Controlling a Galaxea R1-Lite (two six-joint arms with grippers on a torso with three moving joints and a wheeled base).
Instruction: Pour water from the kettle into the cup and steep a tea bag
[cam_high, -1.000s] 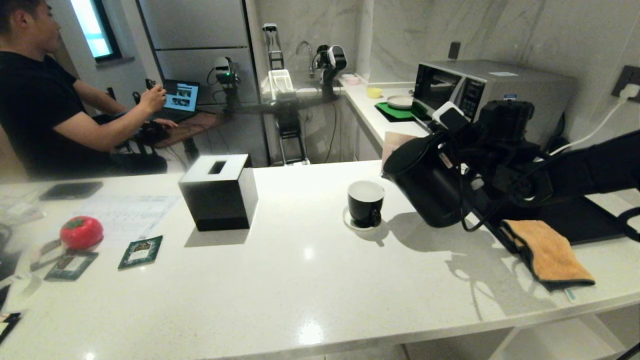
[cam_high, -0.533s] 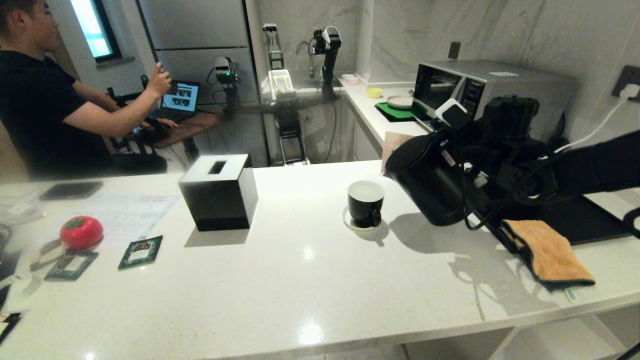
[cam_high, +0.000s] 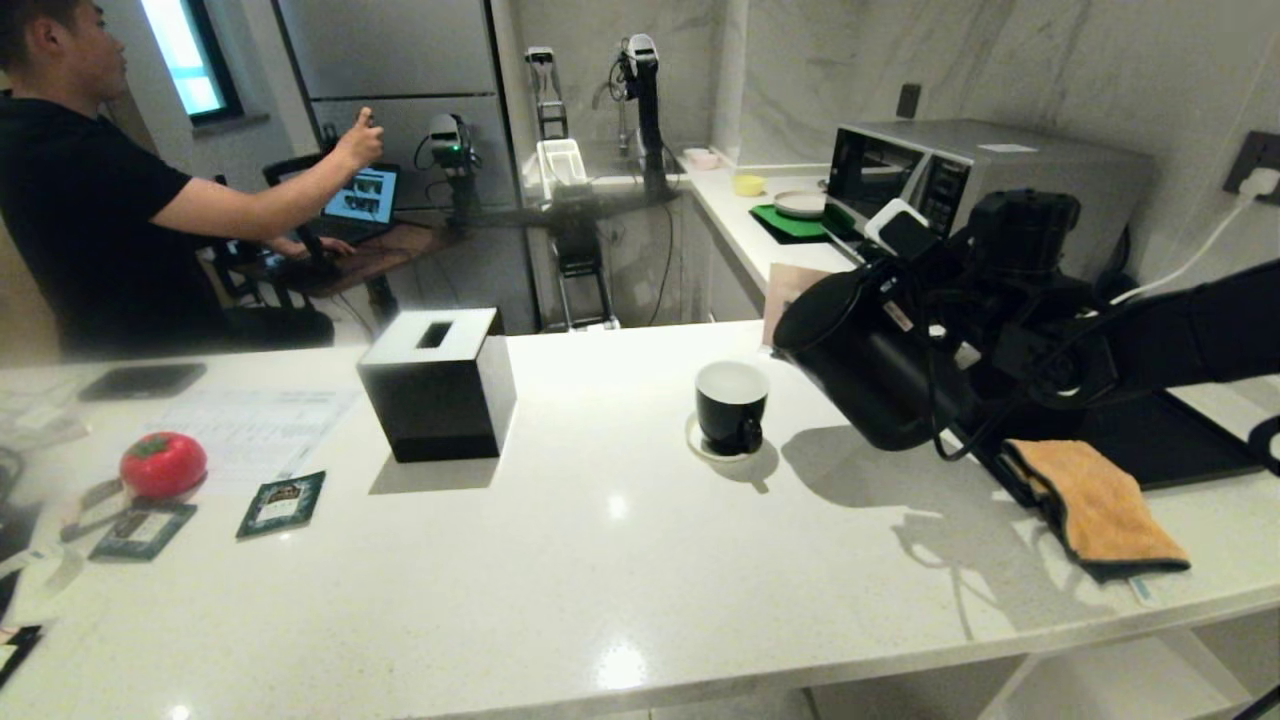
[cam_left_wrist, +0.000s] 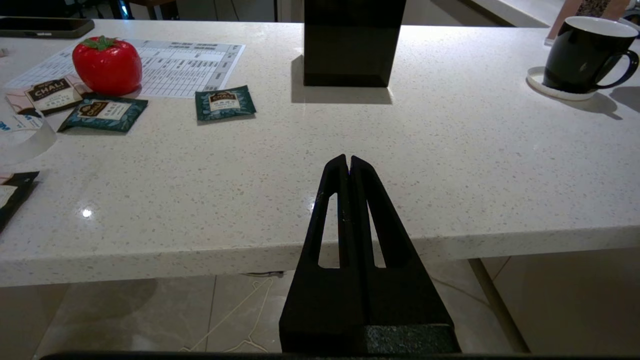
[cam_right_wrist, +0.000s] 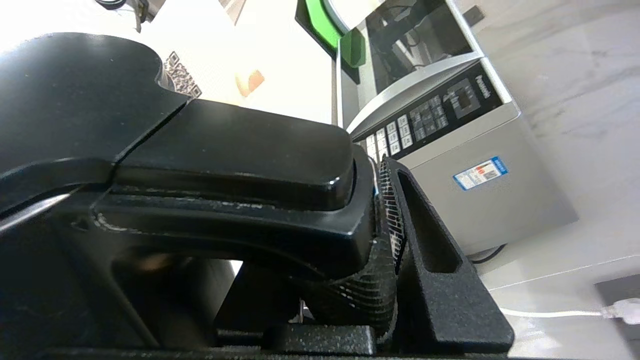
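**Kettle held tilted beside cup, left arm parked**

Kettle (cam_high: 865, 370) is off the counter, carried by the right gripper (cam_high: 960, 345), whose jaws are clamped on the black loop handle; in the right wrist view a ribbed finger pad (cam_right_wrist: 387, 210) presses against the handle's side. Body is tipped, spout end leaning toward the robot's left, in the direction of the cup (cam_high: 732, 405). Spout is near the cup's rim but to its right and not over the opening. No water stream visible.

Cup stands upright on its small white saucer (cam_high: 700, 445) on the white counter (cam_high: 620, 560), white interior showing, handle facing the near edge.

Left gripper (cam_left_wrist: 349, 165) is held above counter level, in front of the counter's near edge, fingers pressed together, holding nothing.

Other items on the counter:
- black tissue box (cam_high: 438, 385), left of the cup, well apart from it
- teal tea bag packet (cam_high: 282, 503), flat, near the left end; a second packet (cam_high: 140, 530) further left
- red tomato-shaped object (cam_high: 163, 465) resting on a printed sheet (cam_high: 255, 425)
- orange cloth (cam_high: 1095, 505) on the corner of a black tray (cam_high: 1170, 440) at the right

Microwave (cam_high: 985, 180) sits behind the right arm. A person (cam_high: 90, 210) is seated at a laptop in the background, one arm raised.
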